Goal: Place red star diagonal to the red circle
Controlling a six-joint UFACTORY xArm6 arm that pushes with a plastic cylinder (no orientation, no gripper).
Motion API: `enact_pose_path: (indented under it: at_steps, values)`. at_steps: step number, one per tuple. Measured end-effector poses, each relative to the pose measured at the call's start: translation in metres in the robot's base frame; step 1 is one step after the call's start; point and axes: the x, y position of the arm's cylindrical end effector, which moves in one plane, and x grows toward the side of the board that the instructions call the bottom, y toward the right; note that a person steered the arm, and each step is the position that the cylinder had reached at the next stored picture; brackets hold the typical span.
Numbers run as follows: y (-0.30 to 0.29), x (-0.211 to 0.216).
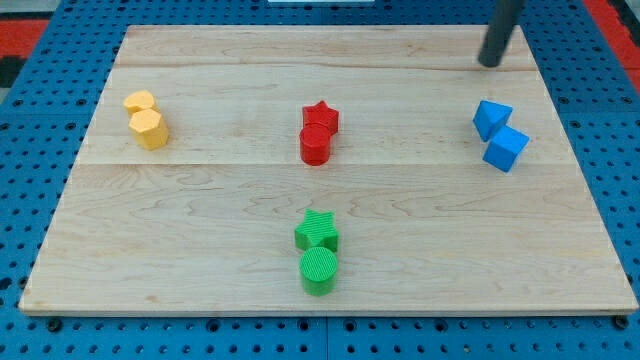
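The red star (322, 116) lies near the board's middle, touching the red circle (315, 146), which sits just below it in the view. My tip (490, 63) is at the view's top right, far to the right of and above both red blocks, touching neither.
Two yellow blocks (146, 118) sit together at the view's left. Two blue blocks (500, 135) sit together at the right, below my tip. A green star (317, 231) touches a green circle (319, 270) near the bottom middle. The wooden board (120, 260) lies on a blue pegboard.
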Motion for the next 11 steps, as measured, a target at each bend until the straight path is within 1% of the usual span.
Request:
enact_pose_path:
  at_steps: [1, 2, 3, 4, 6, 7, 8, 9, 10, 11]
  values:
    - [-0.100, -0.023]
    - [-0.078, 0.015]
    - [-0.069, 0.094]
    - [-0.140, 0.144]
    - [-0.243, 0.109]
    - [-0.254, 0.109]
    - [-0.282, 0.093]
    - [-0.240, 0.064]
    - [-0.164, 0.056]
    - [-0.161, 0.079]
